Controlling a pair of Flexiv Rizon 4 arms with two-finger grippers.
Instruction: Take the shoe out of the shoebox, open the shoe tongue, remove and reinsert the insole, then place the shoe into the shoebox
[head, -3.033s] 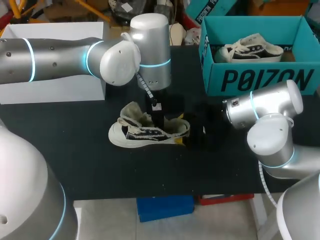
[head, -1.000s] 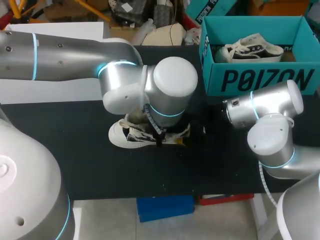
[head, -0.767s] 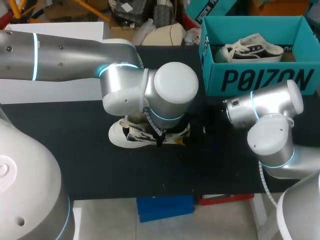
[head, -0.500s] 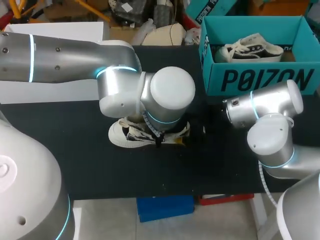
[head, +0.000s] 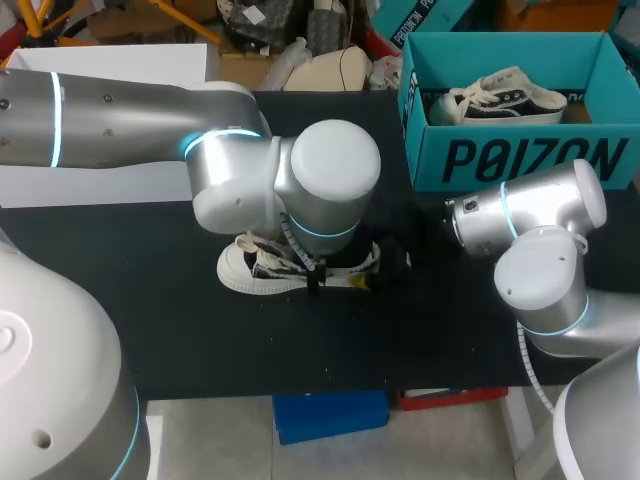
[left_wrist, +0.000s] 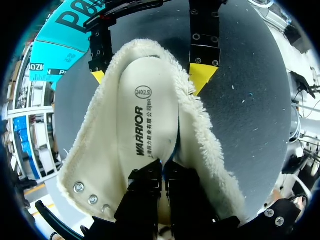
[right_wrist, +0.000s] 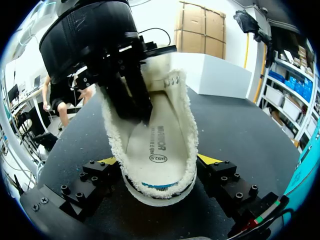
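**1. Change.** Against 3 s ago, the left arm (head: 120, 120) has swung its wrist from the far side of the shoe (head: 250, 272) to directly over it, hiding all but toe and heel. Over the last 1 s it has drifted slightly left. The shoe and the right arm (head: 535, 250) have not shifted. Judgement: the insole is back inside and is being seated. Boxing is not yet done.

**2. Location.** The shoe stands on its sole mid-table (head: 150, 330), toe left. It is well apart from the shoebox (head: 520, 160) at far right, which holds a 2nd shoe (head: 505, 98).

**3. Views.** The head view hides most of both sets of fingers.
- **Left wrist view:** the left gripper (left_wrist: 162, 175) has its fingers all but together, tips down on the insole (left_wrist: 145, 115). Whether they nip it cannot be told.
- **Right wrist view:** the right gripper (right_wrist: 159, 162) is spread wide, both yellow tips against the fleece collar, clamping the heel.
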